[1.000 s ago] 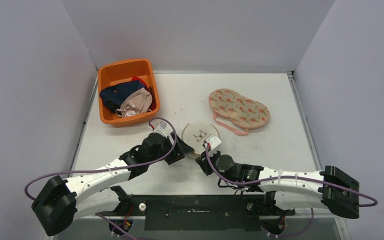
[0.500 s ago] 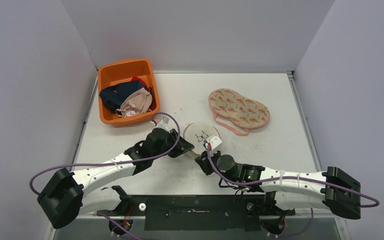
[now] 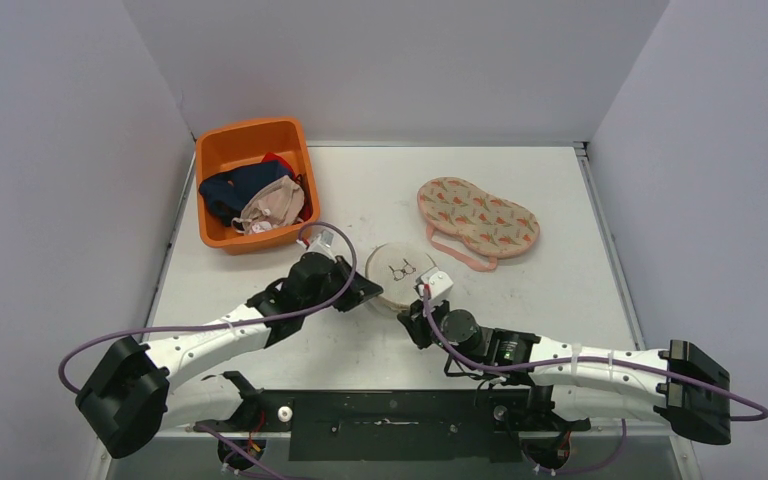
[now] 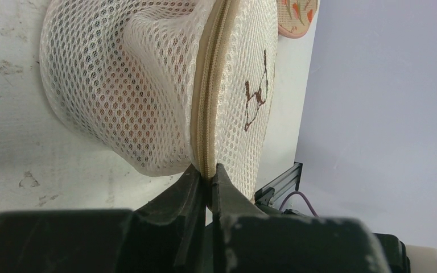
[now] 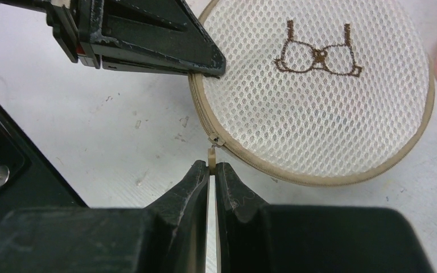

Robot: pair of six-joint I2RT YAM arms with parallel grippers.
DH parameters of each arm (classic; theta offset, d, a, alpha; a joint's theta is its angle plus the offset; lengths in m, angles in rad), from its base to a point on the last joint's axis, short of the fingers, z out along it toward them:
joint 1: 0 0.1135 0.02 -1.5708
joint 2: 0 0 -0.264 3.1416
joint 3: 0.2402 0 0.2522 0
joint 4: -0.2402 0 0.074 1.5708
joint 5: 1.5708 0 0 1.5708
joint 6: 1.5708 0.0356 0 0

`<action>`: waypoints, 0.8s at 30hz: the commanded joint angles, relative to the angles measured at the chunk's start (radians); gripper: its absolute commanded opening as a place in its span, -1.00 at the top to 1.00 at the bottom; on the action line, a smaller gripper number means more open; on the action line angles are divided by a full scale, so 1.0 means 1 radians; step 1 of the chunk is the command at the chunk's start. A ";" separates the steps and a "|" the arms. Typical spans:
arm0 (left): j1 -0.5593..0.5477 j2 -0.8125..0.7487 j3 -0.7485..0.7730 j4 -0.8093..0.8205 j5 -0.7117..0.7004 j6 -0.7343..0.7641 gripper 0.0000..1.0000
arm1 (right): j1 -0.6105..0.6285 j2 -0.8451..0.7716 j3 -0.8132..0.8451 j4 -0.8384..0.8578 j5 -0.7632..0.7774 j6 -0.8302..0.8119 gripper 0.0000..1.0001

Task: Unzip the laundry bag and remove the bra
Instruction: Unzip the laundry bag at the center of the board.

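Now your left pincer [image 4: 206, 180] pinches the round white mesh laundry bag [image 4: 119, 85] at its seam; right pincer [image 5: 212, 170] clamps the beige zipper pull [image 5: 211, 154].

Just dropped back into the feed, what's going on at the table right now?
The left hand is pinched shut on the zipper seam at the edge of the round mesh laundry bag, bracing it. The right hand is shut on the zipper pull. The zipper looks closed where it shows, so nothing is out of the bag yet.
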 commanded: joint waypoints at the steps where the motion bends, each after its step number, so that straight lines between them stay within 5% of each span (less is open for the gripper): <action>1: 0.024 -0.013 0.017 0.041 -0.028 0.019 1.00 | 0.012 -0.026 0.004 -0.037 0.077 0.021 0.89; 10: 0.072 -0.025 -0.003 0.065 0.029 0.044 1.00 | 0.011 -0.029 0.014 -0.125 0.214 0.069 0.90; 19: 0.109 0.026 0.050 0.057 0.063 0.108 1.00 | 0.011 -0.027 -0.011 -0.068 0.170 0.076 0.90; 21: 0.117 0.041 0.070 0.054 0.067 0.119 0.87 | 0.012 -0.026 -0.011 -0.052 0.160 0.073 0.90; 24: 0.132 0.056 0.102 0.026 0.076 0.137 0.39 | 0.013 -0.026 -0.008 -0.031 0.148 0.068 0.89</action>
